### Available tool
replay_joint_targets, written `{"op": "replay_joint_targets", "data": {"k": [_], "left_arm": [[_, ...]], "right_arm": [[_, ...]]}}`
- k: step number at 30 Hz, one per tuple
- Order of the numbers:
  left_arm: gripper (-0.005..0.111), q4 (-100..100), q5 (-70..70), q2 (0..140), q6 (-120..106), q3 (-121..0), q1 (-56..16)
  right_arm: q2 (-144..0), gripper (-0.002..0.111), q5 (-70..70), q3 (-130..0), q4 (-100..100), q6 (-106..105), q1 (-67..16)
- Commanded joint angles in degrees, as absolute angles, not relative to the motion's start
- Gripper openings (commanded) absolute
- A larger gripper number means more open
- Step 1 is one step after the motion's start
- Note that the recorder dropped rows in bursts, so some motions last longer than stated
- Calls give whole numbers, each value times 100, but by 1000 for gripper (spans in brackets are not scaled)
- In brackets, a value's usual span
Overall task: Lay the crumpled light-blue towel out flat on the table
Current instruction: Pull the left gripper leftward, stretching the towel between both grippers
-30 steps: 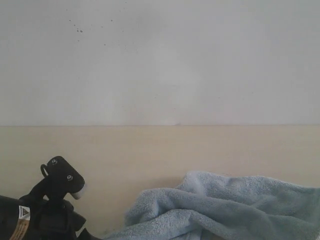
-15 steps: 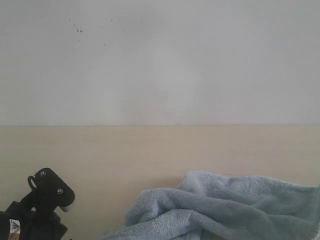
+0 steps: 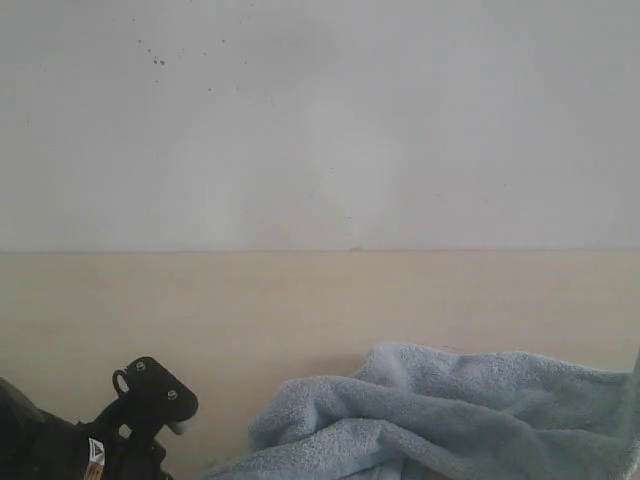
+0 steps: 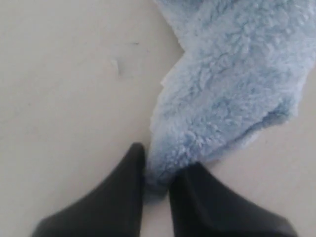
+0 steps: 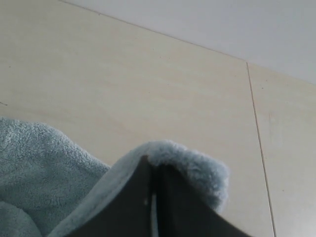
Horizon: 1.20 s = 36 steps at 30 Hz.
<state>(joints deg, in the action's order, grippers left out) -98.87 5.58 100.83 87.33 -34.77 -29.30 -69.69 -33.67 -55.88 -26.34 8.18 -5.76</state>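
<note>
The light-blue towel (image 3: 450,410) lies crumpled on the beige table (image 3: 300,300) at the front right of the exterior view. In the left wrist view a fluffy tip of the towel (image 4: 232,84) runs down between my two black fingers, and my left gripper (image 4: 165,165) is closing on it just above the table (image 4: 64,89). My right gripper (image 5: 153,165) is shut, with a fold of the towel (image 5: 197,165) wrapped over its tips and raised off the table (image 5: 148,84). In the exterior view only the left arm (image 3: 140,405) shows, low at the left; its fingertips are below the frame.
A white wall (image 3: 320,120) rises behind the table's far edge. A thin seam (image 5: 256,133) runs across the table surface beside the right gripper. Bare table stretches behind and to the left of the towel.
The left arm has sunk lower and shifted right, towards the towel's left end. The towel heap has kept its shape.
</note>
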Motion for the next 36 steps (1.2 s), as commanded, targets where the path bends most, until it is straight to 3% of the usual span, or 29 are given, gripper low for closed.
{"op": "replay_joint_targets", "data": {"k": [1,9,15,25,36], "left_arm": [[4,-9836,596,10147,8761,-3511,-2919],[4,-9995,250,7854,8898,-3462,-2919],[4,-9953,-798,6033,8363,-2909,-2919],[4,-4406,-3169,4274,2347,-2970,-2919],[4,-3263,-4579,3031,905,-4125,-2919]], "right_arm": [[-6918,0,-3379,-5561,-2734,825,-583],[-6109,0,-3687,-5561,-3721,1605,-583],[-5459,0,-3986,-5561,-4200,2073,-583],[-4421,0,-4492,-5561,-4764,2536,-583],[-3361,0,-5001,-5561,-4676,2192,-935]]}}
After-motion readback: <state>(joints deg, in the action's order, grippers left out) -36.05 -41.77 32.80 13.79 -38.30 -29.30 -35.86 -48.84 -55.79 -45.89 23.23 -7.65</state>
